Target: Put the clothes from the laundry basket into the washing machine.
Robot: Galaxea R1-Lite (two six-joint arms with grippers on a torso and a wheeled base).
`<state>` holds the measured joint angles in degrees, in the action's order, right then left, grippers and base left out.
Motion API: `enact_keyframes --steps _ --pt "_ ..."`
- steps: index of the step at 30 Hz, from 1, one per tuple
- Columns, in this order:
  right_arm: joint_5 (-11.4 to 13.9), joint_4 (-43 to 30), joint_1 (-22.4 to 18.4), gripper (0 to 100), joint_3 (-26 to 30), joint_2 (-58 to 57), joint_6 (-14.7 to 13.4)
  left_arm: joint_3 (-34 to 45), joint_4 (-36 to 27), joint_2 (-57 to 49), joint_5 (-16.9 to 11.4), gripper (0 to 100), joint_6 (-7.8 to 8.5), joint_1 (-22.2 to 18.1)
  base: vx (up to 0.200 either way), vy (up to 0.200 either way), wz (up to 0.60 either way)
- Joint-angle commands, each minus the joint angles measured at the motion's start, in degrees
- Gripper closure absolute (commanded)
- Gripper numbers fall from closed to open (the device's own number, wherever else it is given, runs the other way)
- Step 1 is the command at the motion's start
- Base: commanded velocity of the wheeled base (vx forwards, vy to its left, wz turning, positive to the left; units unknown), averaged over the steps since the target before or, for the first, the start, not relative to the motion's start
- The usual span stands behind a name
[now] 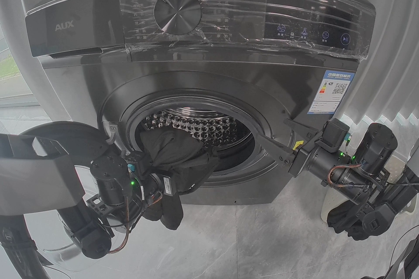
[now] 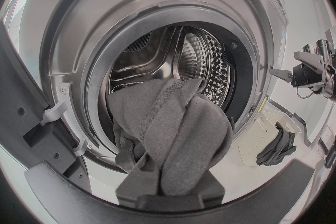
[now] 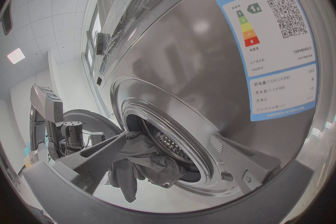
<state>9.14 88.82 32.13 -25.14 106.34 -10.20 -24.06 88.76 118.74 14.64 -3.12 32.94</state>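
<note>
Washing machine (image 1: 209, 75): it stands on the floor with its front facing me. I see some danger to the machine itself.
Door (image 1: 72, 131): swung open on my left, right behind the left arm. If I pull that arm back carelessly, it could knock the door.
Drum (image 1: 205, 125): open, and it looks bare behind the cloth. There is room to push deeper.
Laundry basket (image 2: 250, 144): on the floor by the machine's right front corner, with another dark piece (image 2: 278, 149) draped over its edge. I judge the job is not finished.
Dark garment (image 1: 174, 149): bunched across the lower left rim of the opening, half in and half out. If I let go here, I expect it to slide back out.
Hanging tail (image 1: 172, 214): it dangles below the rim towards the floor. Its weight could drag the rest out, or it could get trapped in the door seal.
Left gripper (image 2: 173, 184): its fingers (image 2: 136, 182) are pinching a fold of the garment, just outside the rim. The grip is thin and may slip when I push.
Right gripper (image 1: 273, 129): its fingers are spread and hold nothing. It sits close to the right rim of the opening, so a careless move could scrape the metal.
</note>
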Motion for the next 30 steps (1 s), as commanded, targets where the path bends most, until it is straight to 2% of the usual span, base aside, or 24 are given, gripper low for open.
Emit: enact_keyframes --steps 1,7,9,12,15,16,21,26,29,30 --pt "0.0 0.0 -0.1 0 0.0 0.1 0.0 0.0 0.0 0.1 0.0 100 -0.04 0.0 0.0 0.0 0.0" --pt "0.0 0.0 -0.1 0 0.1 0.1 0.0 0.0 0.0 0.4 0.0 100 -0.04 0.1 0.0 0.2 0.0" --pt "0.0 0.0 -0.1 0 0.4 0.1 0.0 0.0 0.0 0.4 0.0 100 -0.04 0.2 0.0 0.0 0.0" --pt "0.0 -0.1 0.1 0 4.0 0.0 0.5 -0.3 0.1 0.4 0.1 100 -0.13 0.5 0.0 0.0 0.0" --pt "0.1 -0.1 0.6 0 7.2 0.0 1.9 -1.3 0.1 -0.3 -0.1 100 -2.15 1.1 0.0 0.0 0.0" --pt "0.1 -0.1 0.8 0 7.7 0.0 2.3 -1.8 0.1 -0.4 -0.1 100 -2.24 1.0 0.0 0.0 0.0" --pt "0.3 -0.1 1.7 0 10.0 0.1 3.2 -5.6 0.1 -0.4 -0.4 100 -1.98 0.8 0.0 0.0 0.0" --pt "0.3 -0.1 2.2 0 11.3 0.5 3.3 -9.2 -0.1 2.1 -0.8 100 0.22 1.0 0.0 0.0 0.0" --pt "0.3 -0.1 2.3 0 11.3 0.5 3.3 -9.8 -0.1 2.8 -3.1 100 0.22 1.0 0.0 0.0 0.0" --pt "0.3 -0.1 2.4 0 11.7 0.5 3.3 -11.4 -0.1 4.0 -6.1 100 0.04 0.8 0.0 0.0 0.0"
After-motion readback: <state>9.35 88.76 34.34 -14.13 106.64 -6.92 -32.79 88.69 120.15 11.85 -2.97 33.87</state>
